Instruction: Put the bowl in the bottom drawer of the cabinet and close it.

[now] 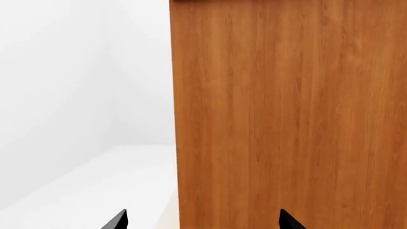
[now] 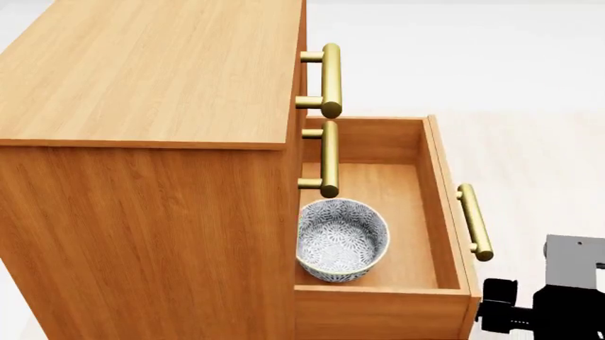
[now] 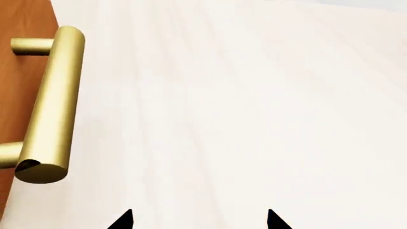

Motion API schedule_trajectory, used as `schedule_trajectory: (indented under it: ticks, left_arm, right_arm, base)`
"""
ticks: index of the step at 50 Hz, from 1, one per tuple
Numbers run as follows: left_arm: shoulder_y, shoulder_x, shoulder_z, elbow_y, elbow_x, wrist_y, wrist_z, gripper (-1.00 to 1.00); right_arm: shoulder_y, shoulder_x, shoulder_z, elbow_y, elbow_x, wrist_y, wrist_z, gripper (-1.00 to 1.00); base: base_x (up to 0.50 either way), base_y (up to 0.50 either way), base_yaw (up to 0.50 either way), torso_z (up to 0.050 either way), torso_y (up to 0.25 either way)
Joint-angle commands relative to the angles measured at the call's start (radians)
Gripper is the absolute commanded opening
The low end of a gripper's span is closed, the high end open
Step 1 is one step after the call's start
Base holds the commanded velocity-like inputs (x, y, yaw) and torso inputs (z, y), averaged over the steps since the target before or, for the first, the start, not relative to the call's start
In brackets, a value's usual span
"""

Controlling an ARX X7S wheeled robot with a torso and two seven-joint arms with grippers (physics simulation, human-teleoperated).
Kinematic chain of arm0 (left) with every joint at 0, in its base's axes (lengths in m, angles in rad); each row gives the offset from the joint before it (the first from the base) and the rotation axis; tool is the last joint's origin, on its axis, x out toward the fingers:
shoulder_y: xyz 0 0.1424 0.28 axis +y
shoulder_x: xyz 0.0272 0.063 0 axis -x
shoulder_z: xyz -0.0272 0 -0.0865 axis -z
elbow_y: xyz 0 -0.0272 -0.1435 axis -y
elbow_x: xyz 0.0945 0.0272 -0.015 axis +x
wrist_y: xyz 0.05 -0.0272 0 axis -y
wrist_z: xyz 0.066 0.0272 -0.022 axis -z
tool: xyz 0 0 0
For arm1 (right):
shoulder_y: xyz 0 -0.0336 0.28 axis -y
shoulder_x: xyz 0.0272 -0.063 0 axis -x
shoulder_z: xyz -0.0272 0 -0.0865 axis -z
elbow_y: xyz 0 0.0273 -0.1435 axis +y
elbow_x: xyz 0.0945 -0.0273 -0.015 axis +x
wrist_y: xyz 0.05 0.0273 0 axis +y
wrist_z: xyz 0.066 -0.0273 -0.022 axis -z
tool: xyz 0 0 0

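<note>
**Bowl in the open bottom drawer, both grippers empty**

Right gripper (image 3: 198, 220) showed only its two black fingertips, set well apart with nothing between them, so it stood open and empty. It hung over pale floor (image 3: 254, 95), with the drawer handle (image 3: 51, 105) off to one side and untouched. From the head view, the right arm's (image 2: 557, 297) grey and black body sat just outside the drawer's front corner, beyond the handle.

Left gripper (image 1: 202, 220) likewise showed two black tips spread wide and holding nothing. It faced the cabinet's (image 1: 286, 114) plain wooden side, close to it; I could not tell whether the tips touched the wood.

Taking the cabinet (image 2: 142, 78) as the landmark: the bottom drawer (image 2: 444, 191) stood pulled well out from its front. The bowl (image 2: 341, 239) sat upright on the drawer floor, hard up by the cabinet front and toward the drawer's nearer wall, partly under the middle handle (image 2: 328, 159). The top handle (image 2: 330, 79) stood above that one, both upper drawers flush with the front. The bottom drawer's own brass handle (image 2: 475, 221) ran along its outer face, away from the cabinet.
</note>
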Motion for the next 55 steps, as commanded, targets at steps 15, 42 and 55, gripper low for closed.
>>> schedule_trajectory:
  ticks: [15,42,55]
  left_arm:
    - [0.001,-0.023,0.016,0.006,-0.024,0.009,-0.035,1.00]
    - [-0.008,-0.045,0.034,-0.010,-0.031,0.019,-0.064,1.00]
    - [-0.008,-0.054,0.042,-0.005,-0.035,0.015,-0.078,1.00]
  right_arm:
    - [0.082,-0.059,-0.105,0.083,-0.008,-0.039,-0.075,1.00]
    - [0.106,-0.104,-0.148,0.116,-0.006,-0.071,-0.105,1.00]
    - [0.124,-0.129,-0.172,0.208,-0.006,-0.132,-0.119,1.00]
  base:
    - [0.00,0.00,0.00,0.000,0.000]
    - [0.00,0.00,0.00,0.000,0.000]
    - [0.00,0.00,0.00,0.000,0.000]
